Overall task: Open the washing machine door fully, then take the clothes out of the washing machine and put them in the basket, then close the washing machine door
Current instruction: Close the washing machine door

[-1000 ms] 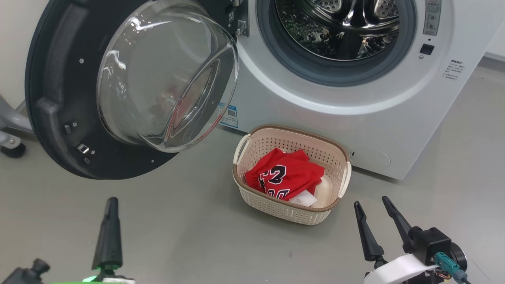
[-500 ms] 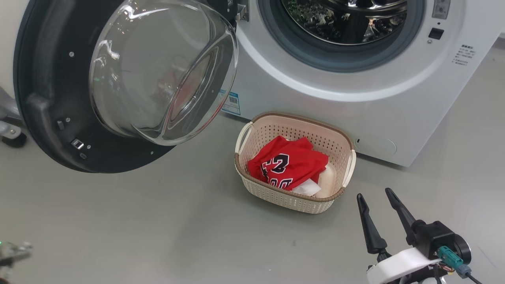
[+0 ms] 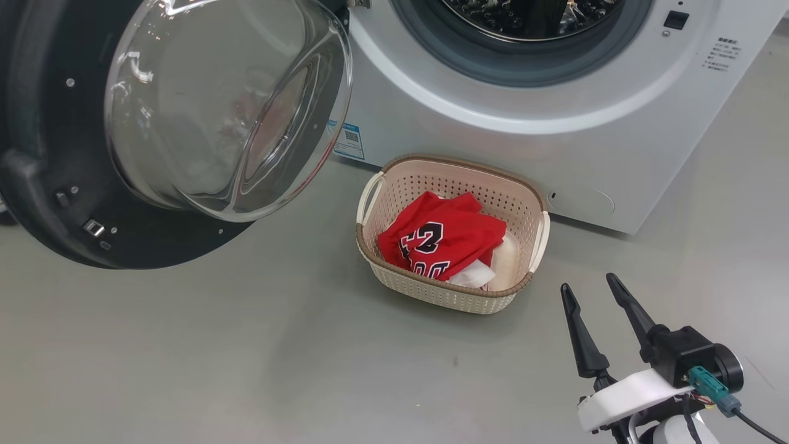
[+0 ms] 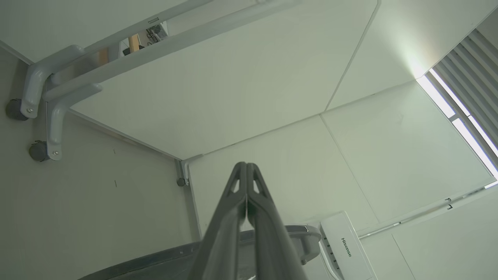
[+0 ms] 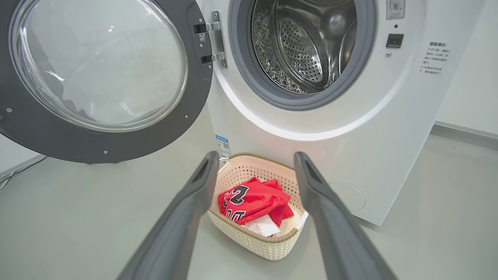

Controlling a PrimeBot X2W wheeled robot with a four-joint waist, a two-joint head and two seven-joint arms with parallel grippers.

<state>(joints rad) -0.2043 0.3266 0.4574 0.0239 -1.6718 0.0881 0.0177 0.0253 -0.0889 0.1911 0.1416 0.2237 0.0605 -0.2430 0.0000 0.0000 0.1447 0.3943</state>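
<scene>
A plain grey floor [image 3: 246, 357] runs up to the big white front-loading washing machine [image 3: 493, 142]. Its large round black door with the bulging clear glass window [image 3: 37, 154] stands swung wide to the left, and the perforated steel drum [image 5: 307, 50] shows behind the grey gasket. Just before the machine's lower front edge sits the small cream perforated plastic basket with a brown rim [image 3: 431, 293]. The crumpled bright red jersey with its black-and-white number [image 3: 441, 237] lies inside it. My right gripper [image 3: 587, 282] hovers off the basket's near right corner, apart from it, fingers spread and empty. My left gripper [image 4: 246, 166] points at white wall panels [image 4: 272, 97], fingers pressed together on nothing.
</scene>
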